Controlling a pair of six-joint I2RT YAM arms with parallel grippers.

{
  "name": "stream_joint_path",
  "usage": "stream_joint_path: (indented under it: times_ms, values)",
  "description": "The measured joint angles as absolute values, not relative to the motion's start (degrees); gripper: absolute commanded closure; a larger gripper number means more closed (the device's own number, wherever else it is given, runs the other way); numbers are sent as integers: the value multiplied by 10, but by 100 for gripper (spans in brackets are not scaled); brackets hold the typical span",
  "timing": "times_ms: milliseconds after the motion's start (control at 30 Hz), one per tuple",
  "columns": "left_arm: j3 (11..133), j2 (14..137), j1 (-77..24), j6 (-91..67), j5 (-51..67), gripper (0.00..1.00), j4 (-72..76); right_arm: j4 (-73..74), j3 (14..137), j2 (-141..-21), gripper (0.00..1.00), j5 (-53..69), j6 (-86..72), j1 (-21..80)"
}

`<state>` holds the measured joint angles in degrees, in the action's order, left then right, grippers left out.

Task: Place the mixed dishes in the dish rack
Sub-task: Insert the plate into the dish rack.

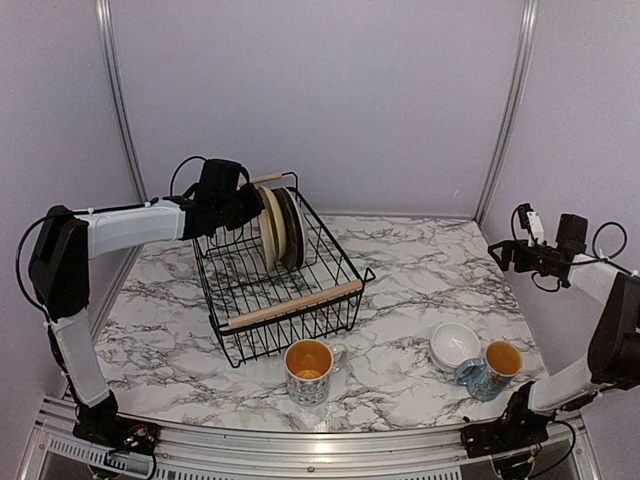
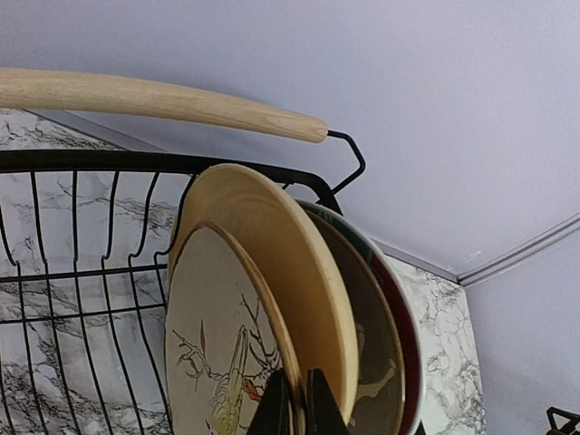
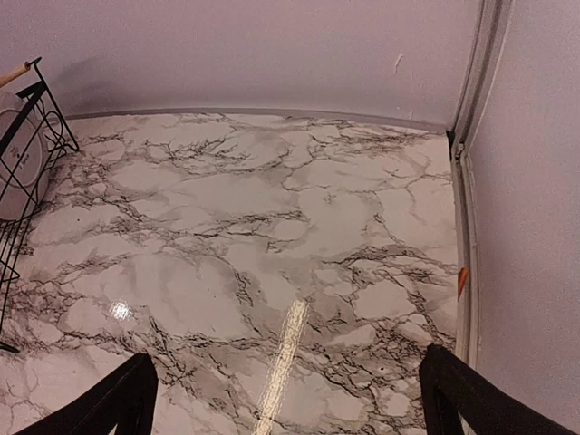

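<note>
Left gripper (image 2: 297,408) pinching small tan plate (image 2: 213,349) rim, inside dish rack (image 2: 91,161), right gripper (image 3: 290,399) spread wide

No writing, label, brand, number or sign can be read in any of the views. The cream plate (image 2: 210,358) is painted with a bird on a branch (a picture, not lettering), and the patterns on the front mug (image 1: 308,388) and the right-hand mug (image 1: 487,380) are shown too small for any wording to be made out.
</note>
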<state>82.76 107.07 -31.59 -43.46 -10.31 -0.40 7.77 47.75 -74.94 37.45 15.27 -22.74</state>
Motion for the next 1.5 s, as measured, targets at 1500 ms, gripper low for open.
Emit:
stream_joint_path:
  times_ms: [1500]
  values:
    - [778,1070,-286,-515,-109,100,104,91,487,-779,2,385,162,-227]
